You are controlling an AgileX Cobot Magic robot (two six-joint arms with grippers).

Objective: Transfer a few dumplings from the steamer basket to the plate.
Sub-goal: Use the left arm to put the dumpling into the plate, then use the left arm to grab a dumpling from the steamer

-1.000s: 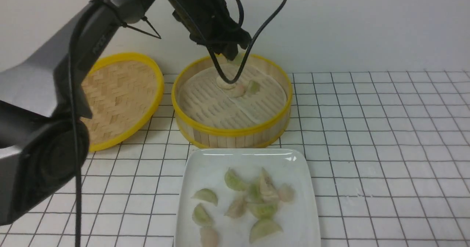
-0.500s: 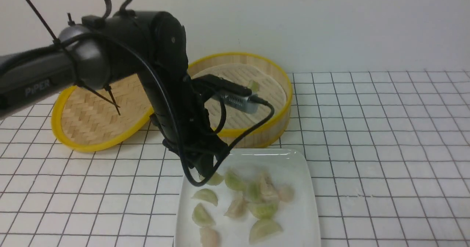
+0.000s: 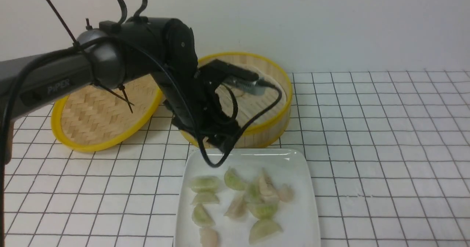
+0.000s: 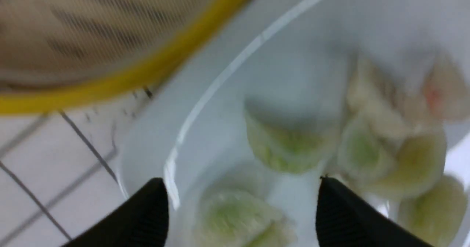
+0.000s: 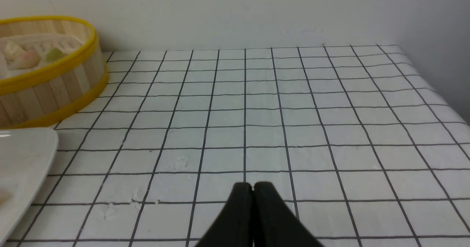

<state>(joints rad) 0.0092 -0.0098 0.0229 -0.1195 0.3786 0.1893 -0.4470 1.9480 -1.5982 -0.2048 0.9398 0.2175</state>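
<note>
The white plate [image 3: 293,159] holds several green and pinkish dumplings [image 3: 257,195]. My left gripper [image 3: 222,144] hovers open and empty over the plate's far left part. In the left wrist view its fingertips [image 4: 156,199] stand wide apart [image 4: 240,182] above a green dumpling [image 4: 235,217], which lies loose on the plate [image 4: 220,82]. The steamer basket [image 3: 282,93] stands behind the plate, its inside mostly hidden by my arm. The right wrist view shows the basket [image 5: 47,89] with a few dumplings [image 5: 25,58] inside. My right gripper [image 5: 252,184] is shut and empty above the table.
The shallow woven lid [image 3: 91,118] leans at the left behind my left arm. The gridded tablecloth [image 5: 293,111] stretches right of the basket and plate to the table's edge near a wall. A plate corner [image 5: 22,159] shows beside my right gripper.
My left arm swung from the basket down to the plate, let a green dumpling go on the plate's left side, and has now lifted a little with open jaws.
</note>
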